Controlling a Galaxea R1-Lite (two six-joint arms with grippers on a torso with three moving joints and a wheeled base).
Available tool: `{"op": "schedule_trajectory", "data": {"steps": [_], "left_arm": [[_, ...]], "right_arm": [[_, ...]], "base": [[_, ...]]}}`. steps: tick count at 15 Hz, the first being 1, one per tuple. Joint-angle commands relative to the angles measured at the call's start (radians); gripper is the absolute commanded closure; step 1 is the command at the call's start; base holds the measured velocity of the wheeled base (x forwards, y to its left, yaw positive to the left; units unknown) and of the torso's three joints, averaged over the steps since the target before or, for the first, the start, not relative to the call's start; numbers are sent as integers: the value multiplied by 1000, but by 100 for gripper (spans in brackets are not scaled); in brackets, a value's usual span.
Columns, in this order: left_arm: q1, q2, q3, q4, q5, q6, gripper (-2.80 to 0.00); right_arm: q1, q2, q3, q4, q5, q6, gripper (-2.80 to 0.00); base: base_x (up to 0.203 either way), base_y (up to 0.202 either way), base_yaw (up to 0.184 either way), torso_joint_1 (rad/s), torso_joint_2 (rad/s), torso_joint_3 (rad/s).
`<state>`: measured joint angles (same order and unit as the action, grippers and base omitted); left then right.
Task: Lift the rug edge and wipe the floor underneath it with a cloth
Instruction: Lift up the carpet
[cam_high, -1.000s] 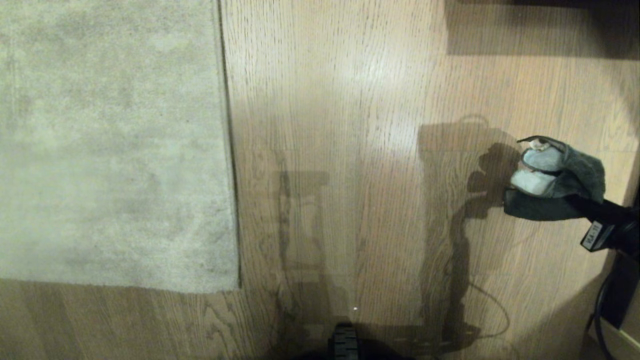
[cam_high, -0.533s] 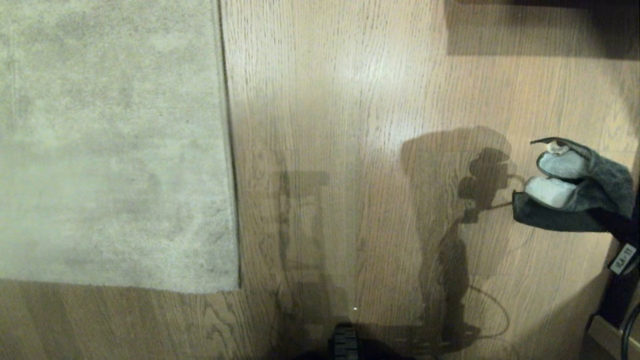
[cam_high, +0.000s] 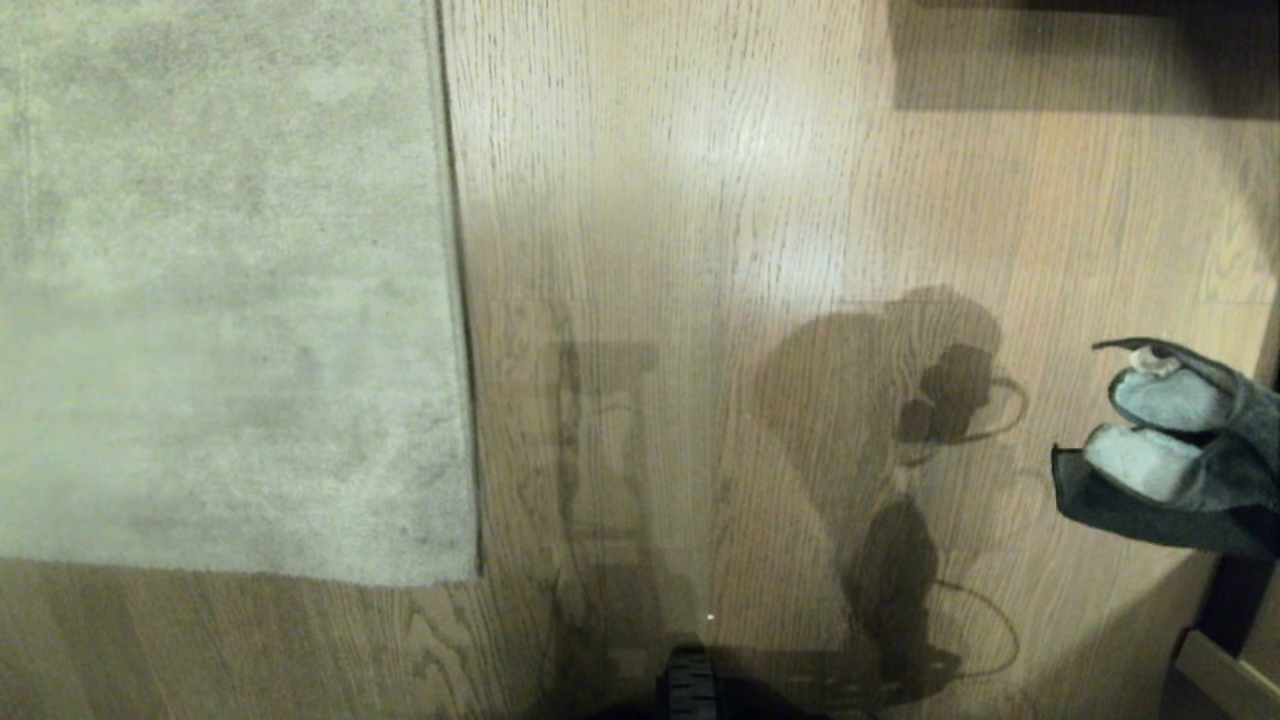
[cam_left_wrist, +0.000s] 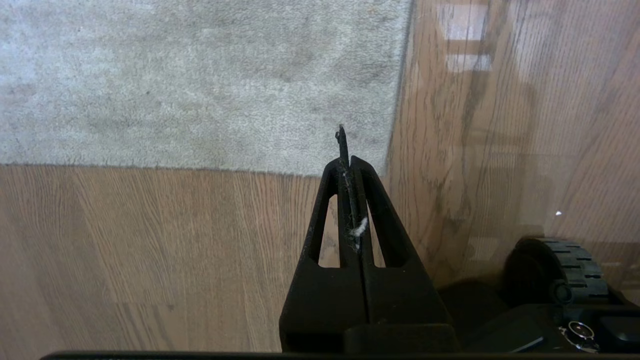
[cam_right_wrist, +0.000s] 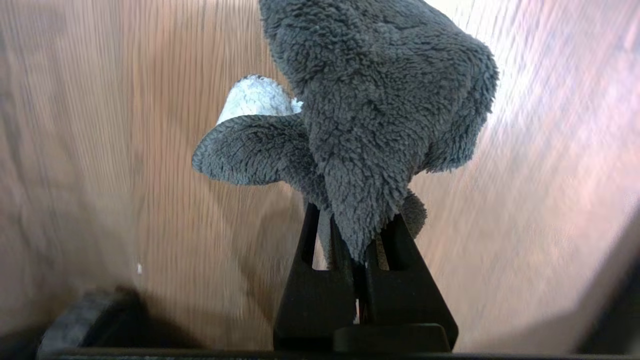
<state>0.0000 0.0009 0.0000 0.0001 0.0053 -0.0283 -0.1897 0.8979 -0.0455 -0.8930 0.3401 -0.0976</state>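
Note:
The pale beige-grey rug (cam_high: 220, 290) lies flat at the left on the wood-plank floor (cam_high: 700, 200). The rug edge (cam_high: 455, 300) runs straight down to a corner (cam_high: 476, 578). At the right border hangs the dark grey cloth (cam_high: 1170, 480) with pale patches, clear of the floor. My right gripper (cam_right_wrist: 352, 235) is shut on the cloth (cam_right_wrist: 370, 125), which bunches over its fingers. My left gripper (cam_left_wrist: 348, 161) is shut and holds nothing, hovering just short of the rug's corner (cam_left_wrist: 384, 170); a thin dark strip and a bit of white lint sit between its fingers.
A dark shadowed piece of furniture (cam_high: 1080, 50) stands at the far right. My base's black wheel (cam_high: 690, 690) shows at the near edge, also in the left wrist view (cam_left_wrist: 565, 270). A pale low ledge (cam_high: 1230, 680) sits in the near right corner.
My right gripper with the cloth has pulled back toward the near right; its black arm has slid out of the head view. The rug and the left gripper have not moved.

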Motion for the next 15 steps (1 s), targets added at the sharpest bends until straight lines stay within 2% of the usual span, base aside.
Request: {"op": "schedule_trajectory", "data": {"steps": [1, 5, 10, 15], "left_arm": [[0, 1, 0, 0, 1, -1, 0], [0, 1, 0, 0, 1, -1, 0], [0, 1, 0, 0, 1, -1, 0], [0, 1, 0, 0, 1, -1, 0]], "right_arm": [[48, -200, 4, 141, -67, -24, 0], [126, -428, 18, 380, -182, -41, 0], [146, -632, 45, 647, -210, -46, 0], [179, -745, 46, 835, -324, -38, 0]], "base": [[0, 0, 0, 0, 0, 0], [0, 0, 0, 0, 0, 0], [0, 0, 0, 0, 0, 0], [0, 0, 0, 0, 0, 0]]}}
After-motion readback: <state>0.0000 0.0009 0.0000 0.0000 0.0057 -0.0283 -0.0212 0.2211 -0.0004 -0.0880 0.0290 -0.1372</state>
